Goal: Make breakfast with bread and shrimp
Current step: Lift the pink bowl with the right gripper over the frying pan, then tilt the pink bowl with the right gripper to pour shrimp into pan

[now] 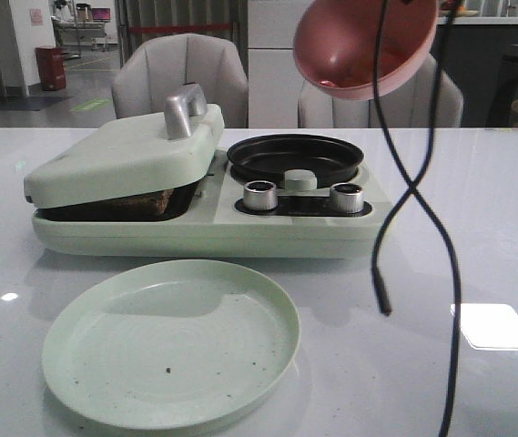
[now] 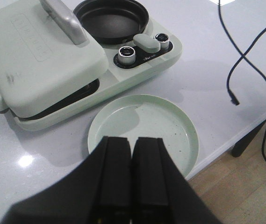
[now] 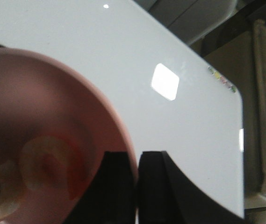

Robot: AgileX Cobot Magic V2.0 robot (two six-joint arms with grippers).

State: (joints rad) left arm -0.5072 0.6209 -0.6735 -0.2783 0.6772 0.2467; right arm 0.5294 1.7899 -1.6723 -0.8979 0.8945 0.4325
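My right gripper [image 3: 137, 156] is shut on the rim of a pink bowl [image 3: 39, 121], one finger inside it and one outside. Blurred, curled pale and orange-red shrimp [image 3: 44, 161] lie in the bowl. In the front view the pink bowl [image 1: 363, 45] hangs tilted, high above the black round pan [image 1: 295, 159] of the pale green breakfast maker [image 1: 204, 228]. A brown edge of bread [image 1: 145, 202] shows under the maker's nearly closed lid [image 1: 122, 159]. My left gripper [image 2: 133, 142] is shut with nothing in it, above the near edge of an empty green plate [image 2: 170, 121].
The green plate [image 1: 172, 341] lies in front of the maker. A black cable [image 1: 422, 209] dangles to the right, its loose end near the table. Two metal knobs [image 1: 260, 195] sit on the maker's front. Chairs stand behind the table.
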